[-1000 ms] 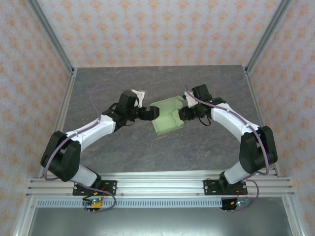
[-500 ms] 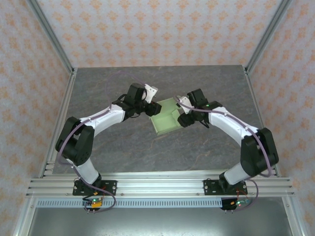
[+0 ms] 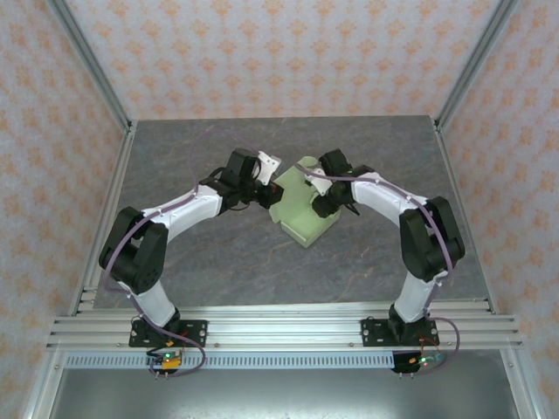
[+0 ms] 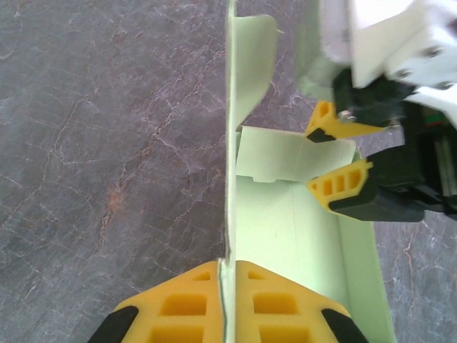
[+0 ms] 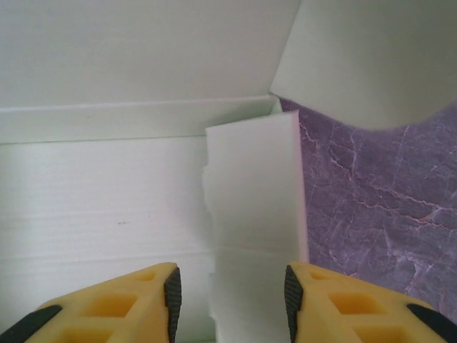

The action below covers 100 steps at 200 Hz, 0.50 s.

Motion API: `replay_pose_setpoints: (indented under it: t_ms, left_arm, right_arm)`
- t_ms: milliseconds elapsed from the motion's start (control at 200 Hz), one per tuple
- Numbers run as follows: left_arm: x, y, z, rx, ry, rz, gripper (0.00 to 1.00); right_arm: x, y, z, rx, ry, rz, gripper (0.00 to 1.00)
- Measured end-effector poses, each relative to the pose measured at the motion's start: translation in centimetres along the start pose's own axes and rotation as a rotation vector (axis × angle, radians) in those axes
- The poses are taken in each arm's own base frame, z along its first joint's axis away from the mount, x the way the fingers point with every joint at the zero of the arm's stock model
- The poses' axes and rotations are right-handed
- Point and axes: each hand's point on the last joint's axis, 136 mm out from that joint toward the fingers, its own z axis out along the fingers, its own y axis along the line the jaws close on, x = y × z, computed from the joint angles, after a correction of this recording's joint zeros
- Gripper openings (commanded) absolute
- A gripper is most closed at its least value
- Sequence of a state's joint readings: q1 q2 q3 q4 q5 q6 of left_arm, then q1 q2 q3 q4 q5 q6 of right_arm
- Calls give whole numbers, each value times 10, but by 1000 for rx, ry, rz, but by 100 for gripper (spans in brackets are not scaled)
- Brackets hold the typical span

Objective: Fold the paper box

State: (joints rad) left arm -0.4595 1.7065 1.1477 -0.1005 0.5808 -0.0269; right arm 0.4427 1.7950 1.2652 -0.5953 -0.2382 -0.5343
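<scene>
The paper box (image 3: pixel 307 216) is pale green card, partly folded, lying mid-table with its walls raised. My left gripper (image 3: pixel 272 189) is shut on the box's raised lid; in the left wrist view its yellow fingers (image 4: pixel 178 307) pinch the thin card edge (image 4: pixel 229 179) at the bottom, the gripper (image 4: pixel 227 282) closed flat on it. My right gripper (image 3: pixel 321 201) reaches into the box from the far right. It stands open (image 5: pixel 232 289) with an inner flap (image 5: pixel 253 207) lying between its fingers, a gap on the left side. The left wrist view shows those fingers (image 4: pixel 341 187) straddling that flap (image 4: pixel 285 153).
The grey marbled table (image 3: pixel 367 253) has free surface all around the box. Metal frame posts (image 3: pixel 105 96) and patterned walls stand at the sides and back. The arm bases sit on the rail (image 3: pixel 279 332) at the near edge.
My left gripper has closed from wide open onto the box's lid. The box has turned and shifted slightly. The right arm has lowered its gripper into the box.
</scene>
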Motion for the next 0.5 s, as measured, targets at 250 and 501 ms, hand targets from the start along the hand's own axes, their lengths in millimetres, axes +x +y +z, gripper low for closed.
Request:
replay_pose_setpoints:
  t_ms: [250,501]
  left_arm:
    - [0,-3,0,16,1,-6,0]
    - [-6,-8,-2,26,2,-2,0]
  right_arm:
    - [5,-1,4,-3,54,-35,37]
    - [11,-3,9,4,102,-68,42]
